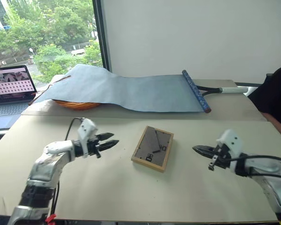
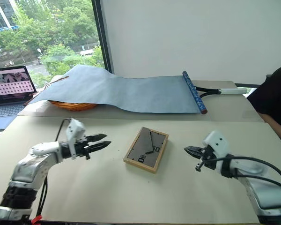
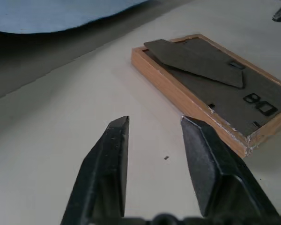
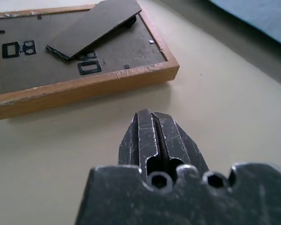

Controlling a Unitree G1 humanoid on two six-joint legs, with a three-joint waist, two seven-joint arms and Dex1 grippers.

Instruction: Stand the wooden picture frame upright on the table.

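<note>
While both arms hover low over the worktop (image 1: 107, 197), this is how things lie:

Frame (image 1: 152, 148): flat on the worktop, face down, its dark grey back turned up. It sits about midway between the two arms, turned a little askew to the worktop's edge.

Easel leg (image 3: 196, 63): a grey strip lying nearly flat against the back, slanting across it, one end lifted slightly.

Markings (image 3: 260, 103): small black figures printed on the back, near one short end.

Left pincer (image 1: 113, 140): fingers parted by a modest gap, holding nothing. It points towards the frame and hangs just above the worktop, near the frame's left side without touching it.

Left fingers (image 3: 110, 159): black and tapered, with bare beige worktop showing between them; the frame's wooden edge lies a little beyond their tips.

Right pincer (image 1: 196, 149): fingers pressed together, gripping nothing. It points at the frame from the right, apart from it.

Right fingers (image 4: 152, 136): shut tight, with the frame's long wooden side lying across just ahead of them.

Cloth (image 1: 126, 89): a long grey-blue sheet spread over the far side of the worktop, ending in a dark blue roller (image 1: 195, 91).

Basket (image 1: 77, 104): orange, peeping out under the cloth's left end.

Laptop (image 1: 9, 86): open at the far left, screen lit.

Person (image 1: 276, 101): a dark sleeve at the right edge.
</note>
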